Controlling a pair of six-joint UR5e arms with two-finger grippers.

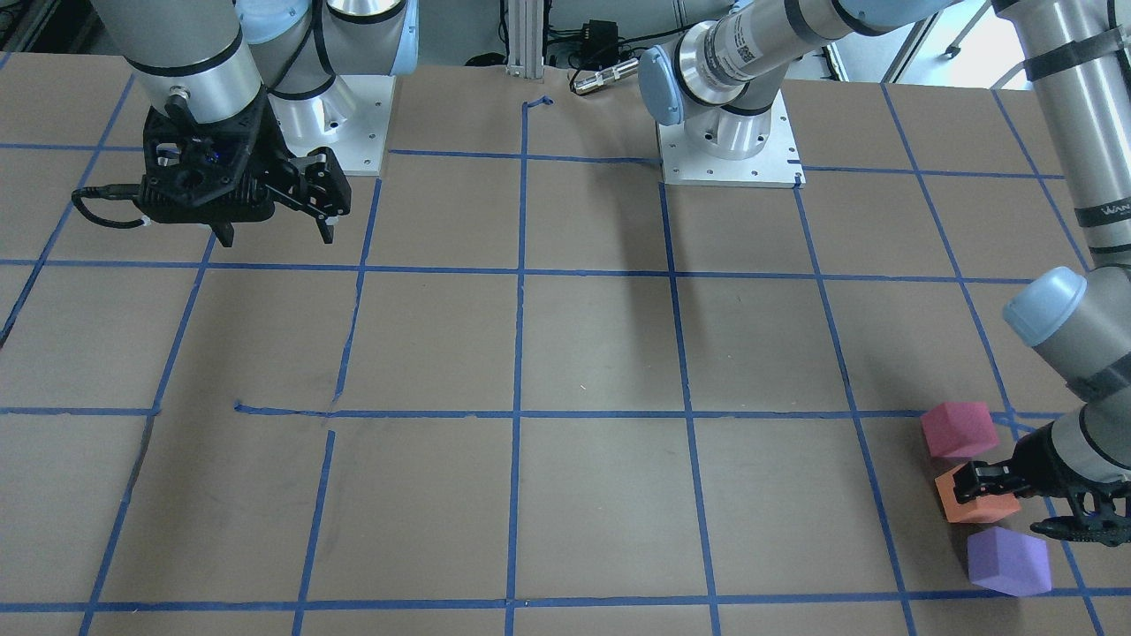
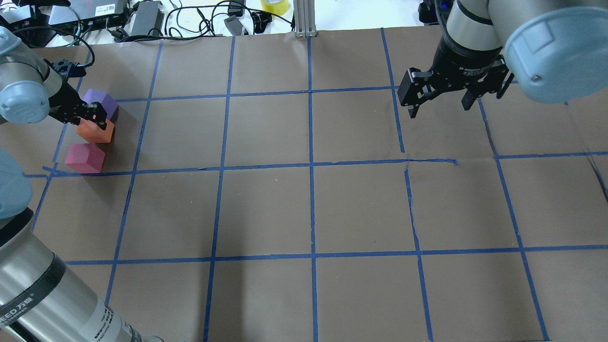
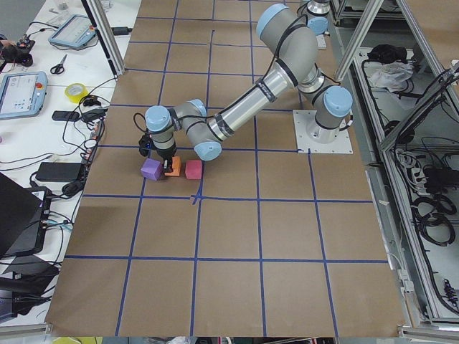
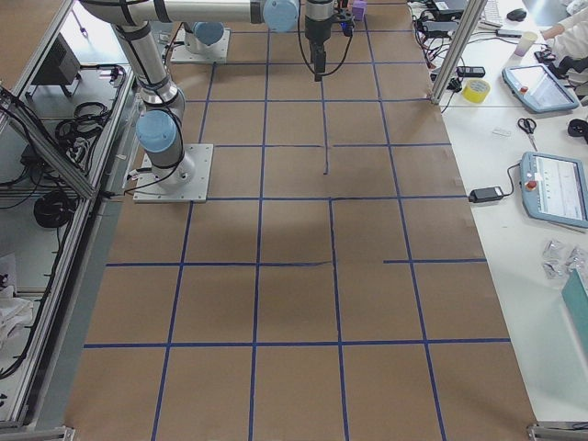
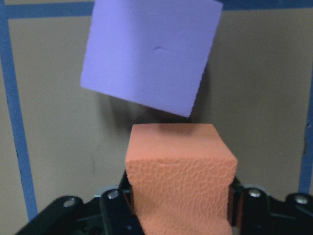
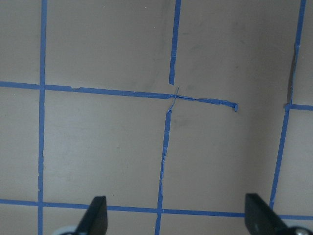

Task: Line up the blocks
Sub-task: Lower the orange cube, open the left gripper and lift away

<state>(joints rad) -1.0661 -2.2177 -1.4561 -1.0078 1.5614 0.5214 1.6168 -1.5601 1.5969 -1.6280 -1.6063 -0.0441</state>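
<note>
Three blocks lie close together at the table's far left in the overhead view: the purple block (image 2: 101, 101), the orange block (image 2: 97, 133) and the pinkish-red block (image 2: 85, 158). They form a short, slightly uneven row (image 1: 959, 428). My left gripper (image 1: 1007, 505) is low at the table and shut on the orange block (image 5: 178, 166); its fingers press both sides. The purple block (image 5: 149, 51) sits just beyond it, turned at an angle. My right gripper (image 2: 439, 109) is open and empty, held above the table's far right, away from the blocks.
The table is brown paper with a grid of blue tape lines (image 2: 311, 166). Cables, power bricks and a yellow tape roll (image 2: 275, 5) lie beyond the far edge, beside an aluminium post (image 2: 304, 19). Both arm bases (image 1: 729, 141) stand on the robot's side.
</note>
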